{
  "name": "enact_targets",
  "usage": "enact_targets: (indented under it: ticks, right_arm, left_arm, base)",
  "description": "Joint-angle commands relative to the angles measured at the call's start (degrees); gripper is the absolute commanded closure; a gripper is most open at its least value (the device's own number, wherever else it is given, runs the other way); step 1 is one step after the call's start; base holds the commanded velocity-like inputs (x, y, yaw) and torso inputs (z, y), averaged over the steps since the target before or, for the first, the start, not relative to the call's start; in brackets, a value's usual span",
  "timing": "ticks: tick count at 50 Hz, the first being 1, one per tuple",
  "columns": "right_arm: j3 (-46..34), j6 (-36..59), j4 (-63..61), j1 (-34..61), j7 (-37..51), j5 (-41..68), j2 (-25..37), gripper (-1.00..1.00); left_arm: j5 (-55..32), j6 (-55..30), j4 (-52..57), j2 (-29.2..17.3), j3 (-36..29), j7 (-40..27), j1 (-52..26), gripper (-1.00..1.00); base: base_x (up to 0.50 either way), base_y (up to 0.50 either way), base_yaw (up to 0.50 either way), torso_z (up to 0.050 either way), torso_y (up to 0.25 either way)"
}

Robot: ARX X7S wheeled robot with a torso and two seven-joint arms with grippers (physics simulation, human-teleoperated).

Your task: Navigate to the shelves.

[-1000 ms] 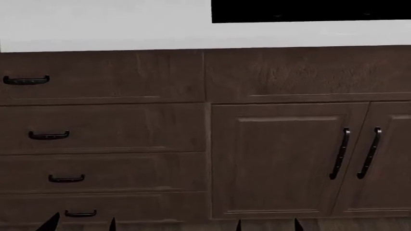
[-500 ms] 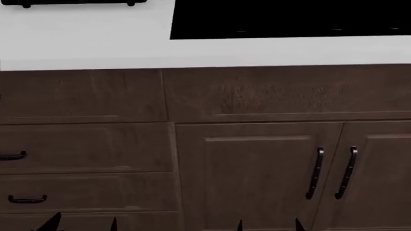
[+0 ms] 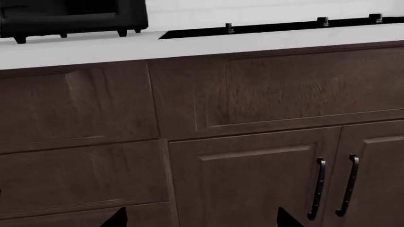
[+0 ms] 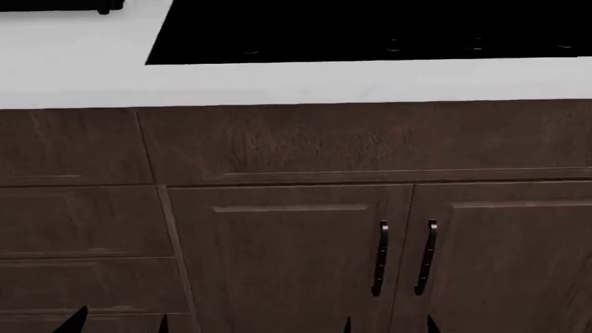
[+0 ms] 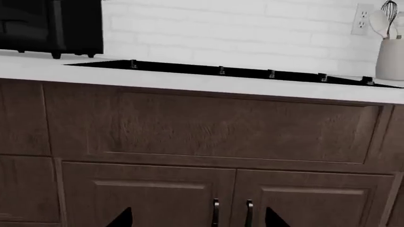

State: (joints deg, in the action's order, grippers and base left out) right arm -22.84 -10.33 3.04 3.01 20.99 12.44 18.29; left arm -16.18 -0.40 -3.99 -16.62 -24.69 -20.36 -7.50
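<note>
The shelves are out of view in every frame. A dark wood cabinet front (image 4: 306,146) fills the head view, close in front of me. Only the black fingertips of my left gripper (image 4: 118,325) and right gripper (image 4: 389,325) poke in at the lower edge of that view. Seen from the left wrist, the left gripper (image 3: 202,220) is open with nothing between its tips. The right gripper (image 5: 198,220) is likewise open and empty, and it faces the cabinet doors.
A white countertop (image 4: 74,76) holds a black cooktop (image 4: 370,28). Below it are double doors with two black handles (image 4: 380,258) and a drawer stack (image 4: 83,222) on the left. A black microwave (image 5: 50,26) and a utensil crock (image 5: 390,56) stand against the white brick wall (image 5: 240,33).
The cabinets have slid left and down in the head view. The handled drawers left the frame, the cooktop fills more of the top, and the double doors moved toward the centre.
</note>
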Motion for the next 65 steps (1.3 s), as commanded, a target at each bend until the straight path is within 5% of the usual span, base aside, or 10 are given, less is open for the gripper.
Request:
enact_targets:
  ticks: [1, 65]
  right_arm:
    - [1.4, 0.4, 0.0, -0.4, -1.1, -0.4, -1.2, -1.0]
    - [0.7, -0.4, 0.7, 0.0, -0.8, 0.7, -0.6, -1.0]
  left_arm:
    - [-0.1, 3.5, -0.8, 0.9, 1.9, 2.0, 0.5, -1.0]
    - [-0.8, 3.9, -1.5, 0.5, 0.8, 1.4, -0.1, -1.0]
  base:
    - [-0.5, -0.06, 0.0, 0.0, 0.0]
    - [-0.44, -0.09, 0.0, 0.0, 0.0]
